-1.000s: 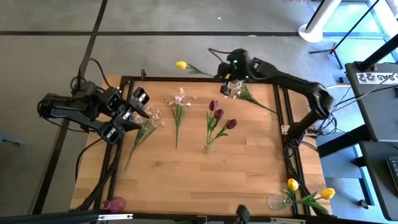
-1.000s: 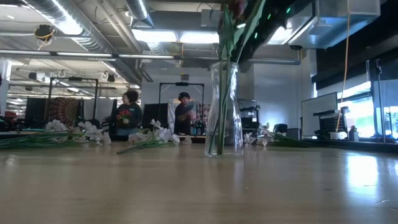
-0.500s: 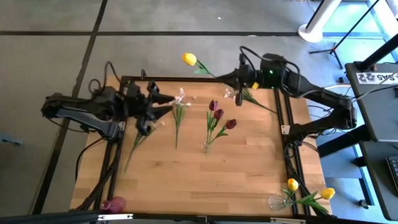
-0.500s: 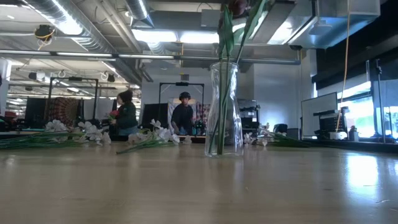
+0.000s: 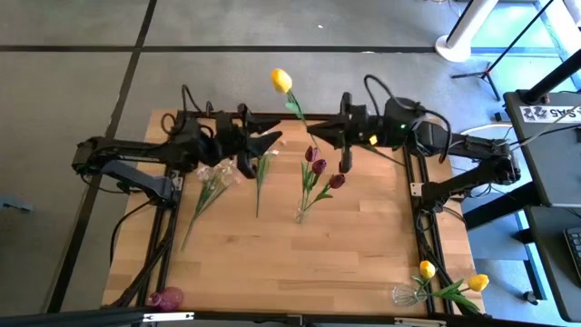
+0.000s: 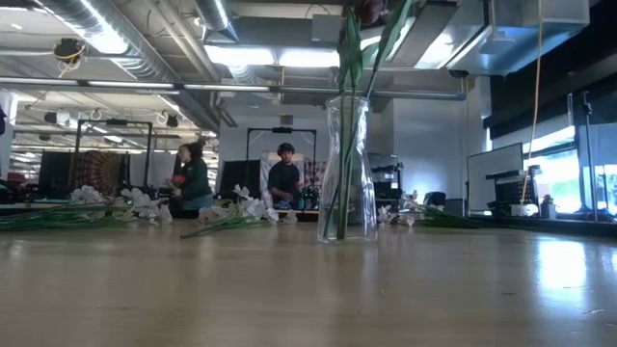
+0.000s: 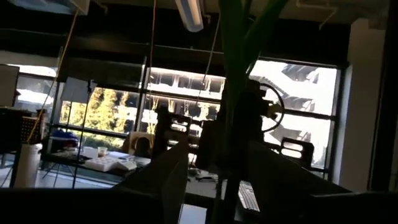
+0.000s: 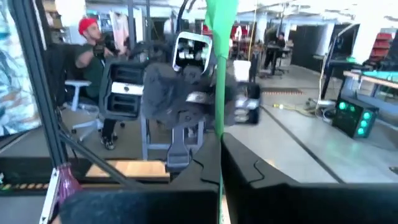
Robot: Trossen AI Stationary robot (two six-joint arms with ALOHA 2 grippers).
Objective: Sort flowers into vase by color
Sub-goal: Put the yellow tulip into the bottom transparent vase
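Left gripper (image 5: 270,142), fingers spread and holding nothing, hovers over the table's (image 5: 363,245) far edge above the white-pink sprays (image 5: 214,178). Centre: dark red tulips (image 5: 317,169) stand in a clear vase (image 6: 347,169). Right gripper (image 5: 315,133), pressed together on a yellow tulip's (image 5: 281,81) stem, faces the left one. More yellow tulips (image 5: 451,277) stand in a clear vase at the near right corner.
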